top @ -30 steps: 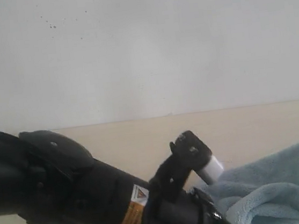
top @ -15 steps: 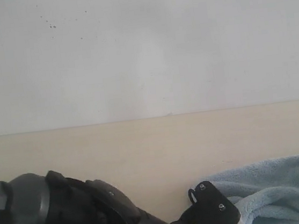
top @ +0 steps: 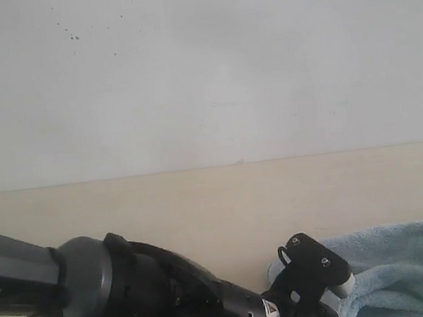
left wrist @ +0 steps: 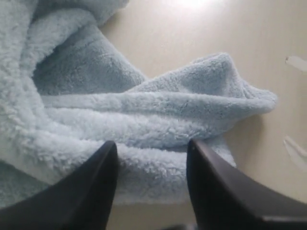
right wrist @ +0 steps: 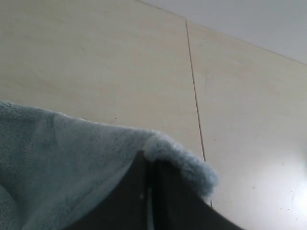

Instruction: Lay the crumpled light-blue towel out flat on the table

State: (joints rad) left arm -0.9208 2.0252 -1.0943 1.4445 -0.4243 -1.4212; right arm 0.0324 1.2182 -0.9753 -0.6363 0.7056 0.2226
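Observation:
The pale blue towel (left wrist: 144,120) lies crumpled in thick folds on the beige table (left wrist: 192,33). My left gripper (left wrist: 152,144) is open, its two dark fingers (left wrist: 98,187) straddling a fold at the towel's near edge without closing on it. My right gripper (right wrist: 149,160) is shut on a fluffy edge of the towel (right wrist: 72,158), which drapes over the fingertips above the table (right wrist: 120,62). In the exterior view the towel (top: 408,270) shows low at the bottom right, with the left arm (top: 135,297) reaching in beside it; neither gripper's fingers show there.
A white wall (top: 201,68) rises behind the table's far edge. A thin seam (right wrist: 194,96) runs across the tabletop near the right gripper. Bare beige table (top: 202,213) stretches behind the left arm and the towel.
The left arm has dropped and swung lower in the exterior view. The towel's right side, raised a second ago, now sits lower and flatter.

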